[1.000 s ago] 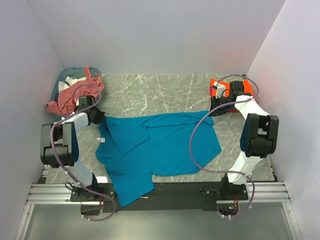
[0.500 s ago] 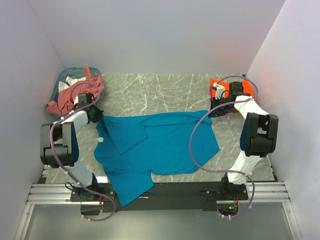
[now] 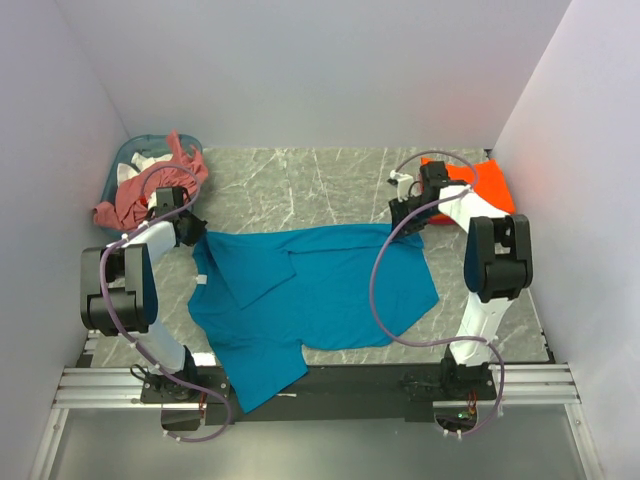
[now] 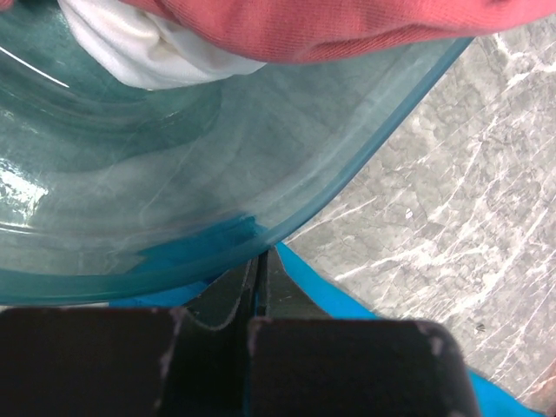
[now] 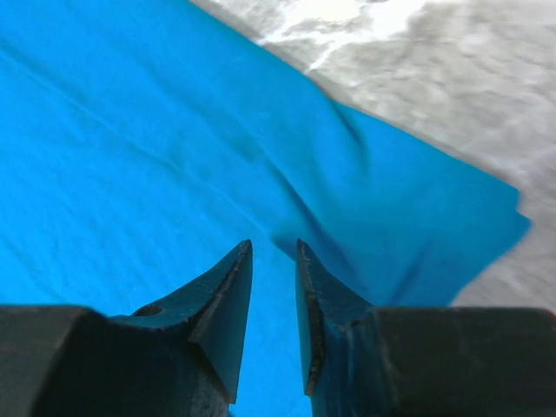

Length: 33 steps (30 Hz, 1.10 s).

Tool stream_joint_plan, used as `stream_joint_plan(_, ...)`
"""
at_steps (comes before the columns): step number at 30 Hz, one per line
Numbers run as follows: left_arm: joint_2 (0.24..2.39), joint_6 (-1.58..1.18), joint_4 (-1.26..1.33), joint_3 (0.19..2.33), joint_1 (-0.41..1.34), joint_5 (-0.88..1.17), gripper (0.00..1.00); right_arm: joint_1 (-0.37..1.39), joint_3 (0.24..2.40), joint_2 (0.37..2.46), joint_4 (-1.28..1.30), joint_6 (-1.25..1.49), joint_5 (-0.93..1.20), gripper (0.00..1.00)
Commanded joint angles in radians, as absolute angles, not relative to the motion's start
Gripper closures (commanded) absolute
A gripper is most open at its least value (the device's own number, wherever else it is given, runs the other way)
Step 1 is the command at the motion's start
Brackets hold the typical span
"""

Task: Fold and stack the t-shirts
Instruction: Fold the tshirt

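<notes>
- The teal-blue t-shirt (image 3: 320, 290) lies spread across the grey marble tabletop (image 3: 320, 180) – mostly flat, with a flap folded over near its far-left part and a small white tag (image 3: 203, 280) at its left edge.
- Its near-left part runs past the tabletop's near edge, over the black strip (image 3: 380, 378) between the arm bases.
- The left tool (image 3: 195, 232) sits at the shirt's far-left corner. In the left wrist view its fingers are pressed together with blue cloth running in at the tips, so it is closed on that corner.
- The right tool (image 5: 274, 248) is at the shirt's far-right corner. Its fingers stand a narrow gap apart – partly open – with the tips low over the blue cloth, just behind a raised crease. That view is blurred, and whether the tips touch the fabric cannot be told.
- The orange t-shirt (image 3: 490, 185) lies beyond the teal-blue shirt's far-right corner, close to the right wall.
- The teal plastic basket (image 3: 125, 160) stands beyond the shirt's far-left corner, its rim just above the left tool in the wrist view.
- The salmon-pink t-shirt (image 3: 150, 195) drapes out of the basket towards the teal-blue shirt, with some white cloth (image 4: 148, 43) bunched beneath it.
</notes>
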<state>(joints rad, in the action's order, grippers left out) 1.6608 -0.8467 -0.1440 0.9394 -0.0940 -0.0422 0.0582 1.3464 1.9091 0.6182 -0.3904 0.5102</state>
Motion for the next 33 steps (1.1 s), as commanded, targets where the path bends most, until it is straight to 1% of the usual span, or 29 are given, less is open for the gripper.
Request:
stream_joint_plan(1, 1.655, -0.819, -0.127, 0.966, -0.097, -0.038, 1.00, 0.089, 1.371, 1.907, 0.615, -0.399, 0.456, 0.65)
stream_joint_plan(16, 1.663, -0.819, -0.124, 0.966, -0.095, -0.018, 1.00, 0.109, 1.375, 1.937, 0.634, -0.419, 0.385, 0.64)
stream_joint_plan(22, 1.667, -0.819, -0.124, 0.973, -0.097, -0.015, 1.00, 0.109, 1.344, 1.931, 0.647, -0.439, 0.365, 0.66)
stream_joint_plan(24, 1.670, -0.819, -0.126, 0.974, -0.095, -0.014, 1.00, 0.107, 1.336, 1.928, 0.646, -0.446, 0.361, 0.67)
stream_joint_plan(26, 1.669, -0.818, -0.127, 0.974, -0.097, -0.012, 1.00, 0.109, 1.332, 1.925, 0.650, -0.453, 0.356, 0.71)
stream_joint_plan(33, 1.672, -0.815, -0.129, 0.977, -0.095, -0.009, 1.00, 0.107, 1.307, 1.908, 0.663, -0.476, 0.377, 0.77)
